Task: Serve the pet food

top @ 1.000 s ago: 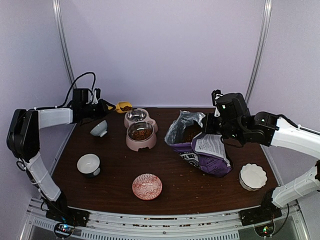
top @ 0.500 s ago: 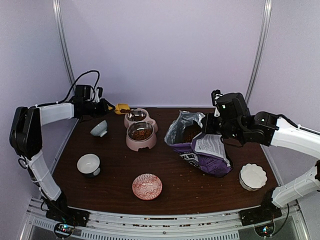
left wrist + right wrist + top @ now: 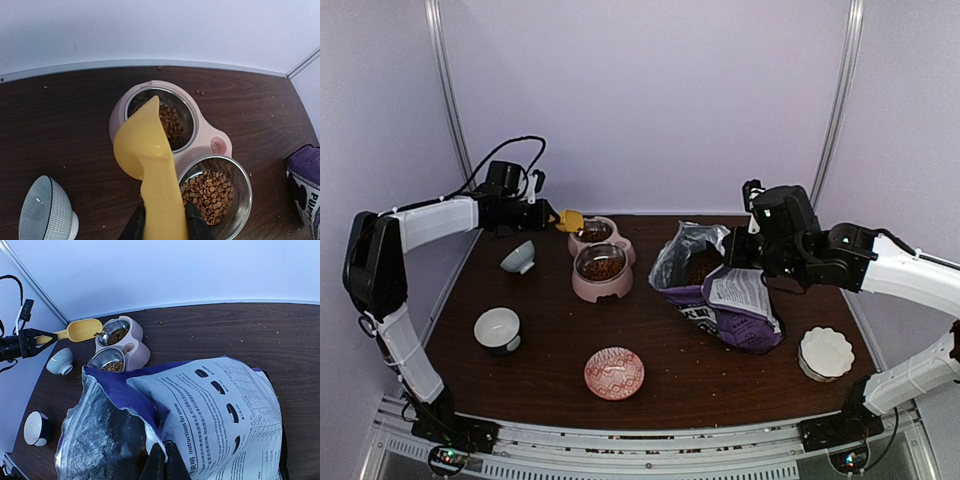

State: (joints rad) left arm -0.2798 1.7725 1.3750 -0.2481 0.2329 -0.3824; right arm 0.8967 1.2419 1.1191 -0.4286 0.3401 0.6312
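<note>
Pinching the bag printed "Instructions for use" is right gripper, while left gripper clamps yellow scoop.

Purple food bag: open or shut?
Open. The purple food bag gapes, showing silver lining and kibble; the right gripper pinches its rim.

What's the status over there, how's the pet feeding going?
Left gripper clamped on yellow scoop, tipped over rear bowl. Right gripper shut on purple bag rim. Front bowl holds kibble too. Nothing blocking.
</note>
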